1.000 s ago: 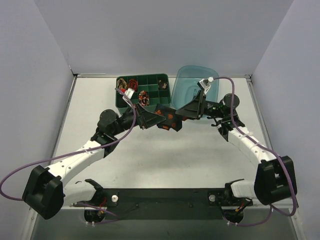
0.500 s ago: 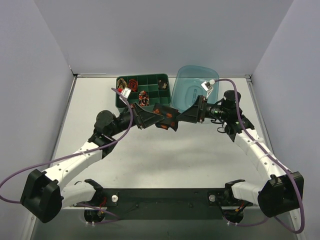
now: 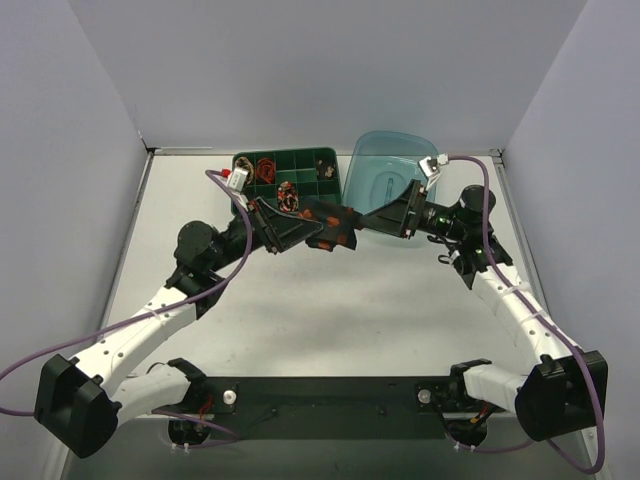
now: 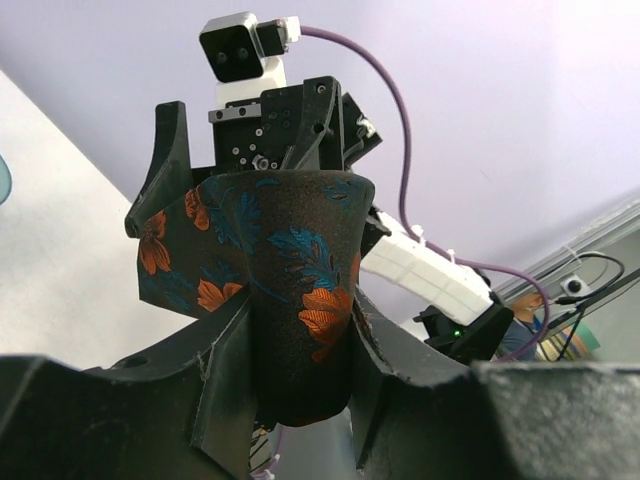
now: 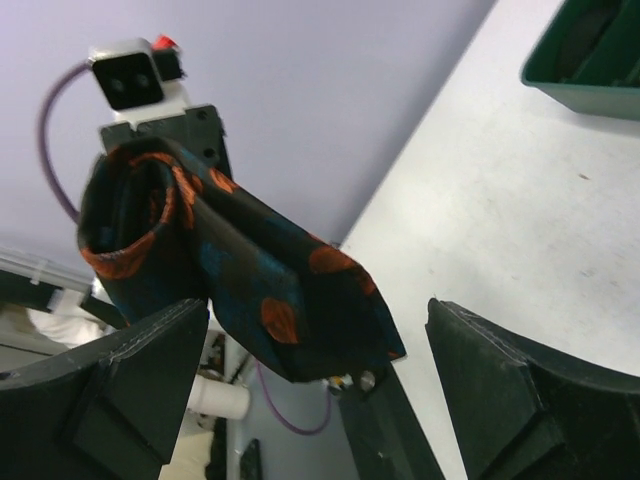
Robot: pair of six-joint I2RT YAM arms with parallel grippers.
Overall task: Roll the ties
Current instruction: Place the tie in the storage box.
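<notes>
A black tie with orange-red blotches (image 3: 335,222) is coiled into a roll and held above the table, in front of the green tray. My left gripper (image 3: 316,226) is shut on it. In the left wrist view the tie roll (image 4: 300,300) is pinched between the two fingers (image 4: 225,365) of my left gripper (image 4: 300,375). My right gripper (image 3: 378,216) faces it from the right and is open. In the right wrist view the tie (image 5: 240,270) hangs in the wide gap of my right gripper (image 5: 318,325), and neither pad visibly touches it.
A green compartment tray (image 3: 328,158) stands at the back and holds several small tie coils, one red (image 3: 266,165) and one gold-black (image 3: 243,163). A teal tub (image 3: 395,165) stands right of it. Purple cables loop from both arms.
My left gripper has lifted the tie roll back toward the green tray. My right gripper has drawn a little to the right, away from the roll, and its arm has stretched further out.
</notes>
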